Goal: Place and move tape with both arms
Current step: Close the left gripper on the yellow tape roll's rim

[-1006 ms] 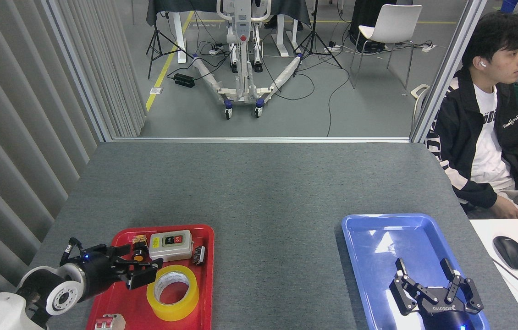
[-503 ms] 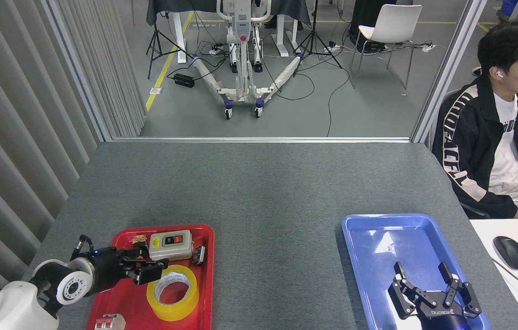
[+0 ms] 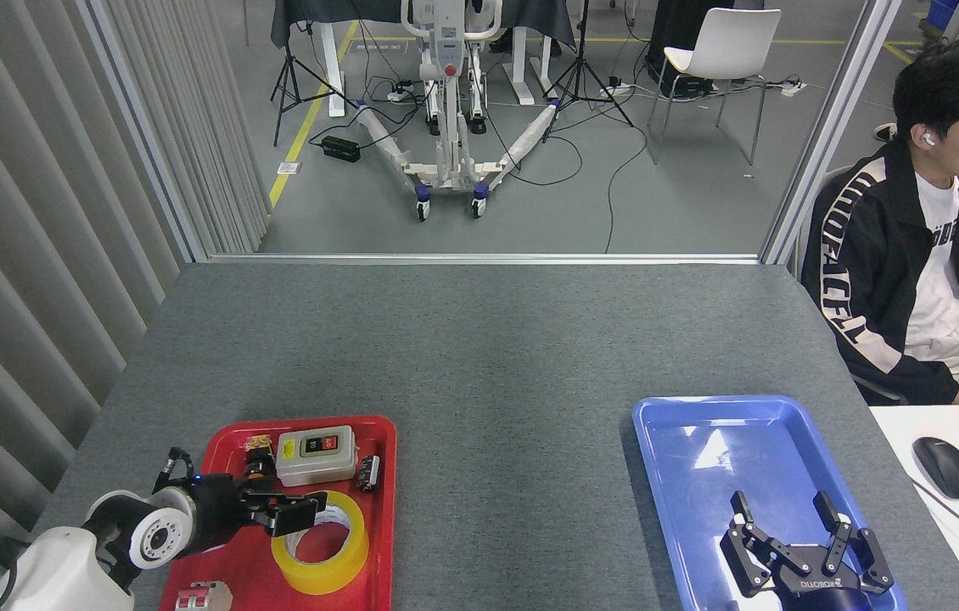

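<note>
1. my left gripper [image 3: 303, 515] lies low over the red tray [image 3: 384, 509], coming in side-on from the left. its black fingertips overlap the far-left rim of the tape [image 3: 320, 540]. i cannot tell whether the fingers are parted or closed, nor whether they touch the roll.
2. that side-on reach suits, i judge, a pinch across the roll's wall, one finger inside the core.
3. the tape lies flat in the tray's near right part: a translucent yellow ring, glossy, with a white cardboard core showing red through the hole.
4. beyond it, a grey switch box [image 3: 316, 454] with black and red buttons, plus small metal bits; all hard and blocky, so little room to slide.
5. my right gripper [image 3: 785, 518] hovers over the blue tray [image 3: 683, 424], fingers spread wide, holding nothing, likely waiting to take the roll.
6. the grey table [image 3: 479, 339] looks felt-like and matte; both trays are smooth moulded plastic.
</note>
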`<control>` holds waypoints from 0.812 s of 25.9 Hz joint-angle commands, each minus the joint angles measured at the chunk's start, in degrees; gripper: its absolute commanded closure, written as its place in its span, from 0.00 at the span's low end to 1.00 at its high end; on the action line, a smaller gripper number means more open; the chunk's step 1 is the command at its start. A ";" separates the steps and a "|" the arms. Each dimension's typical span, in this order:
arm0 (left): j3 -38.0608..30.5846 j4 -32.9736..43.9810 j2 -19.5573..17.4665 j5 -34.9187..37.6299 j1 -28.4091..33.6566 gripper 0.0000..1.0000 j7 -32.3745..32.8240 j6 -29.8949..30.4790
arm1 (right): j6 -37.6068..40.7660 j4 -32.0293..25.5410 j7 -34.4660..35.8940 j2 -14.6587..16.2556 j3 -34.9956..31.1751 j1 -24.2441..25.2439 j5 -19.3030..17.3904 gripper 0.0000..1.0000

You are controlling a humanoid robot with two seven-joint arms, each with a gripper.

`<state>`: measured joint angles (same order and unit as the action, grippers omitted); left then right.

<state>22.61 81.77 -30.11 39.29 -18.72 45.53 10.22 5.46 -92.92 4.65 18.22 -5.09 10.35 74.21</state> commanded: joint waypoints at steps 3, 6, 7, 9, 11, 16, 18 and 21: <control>0.07 -1.53 0.32 0.00 -0.09 0.13 0.09 -0.03 | 0.07 0.19 -0.26 0.15 0.00 -0.16 0.41 0.00; 0.07 -3.81 0.49 0.26 -0.09 0.13 0.09 -0.38 | 0.07 0.19 -0.34 0.06 0.00 -0.16 0.41 0.00; 0.07 -4.17 0.49 0.43 -0.09 0.13 0.09 -1.00 | 0.07 0.19 -0.26 -0.03 0.00 -0.16 0.49 0.00; 0.07 -4.17 0.49 0.79 -0.17 0.13 0.09 -1.79 | 0.07 0.19 -0.26 -0.12 0.00 -0.16 0.41 0.00; 0.07 -4.17 0.49 1.05 -0.09 0.13 0.09 -1.87 | 0.16 0.19 -0.34 -0.12 0.00 -0.16 0.50 0.00; 2.26 -4.34 0.49 4.92 -0.17 0.15 0.09 -1.79 | 0.43 0.19 -0.26 -0.29 0.00 -0.16 0.50 0.00; 2.44 -4.34 0.58 6.50 -0.88 0.15 0.09 -1.79 | 0.43 0.10 -0.26 -0.29 0.00 -0.07 0.50 0.00; 3.93 -5.13 0.58 7.03 -1.76 0.15 0.09 -1.87 | 0.43 0.10 -0.26 -0.29 0.00 -0.07 0.50 0.00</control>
<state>25.40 77.29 -29.55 45.25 -19.77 45.63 8.40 5.88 -92.77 4.20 17.94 -5.10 10.25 74.71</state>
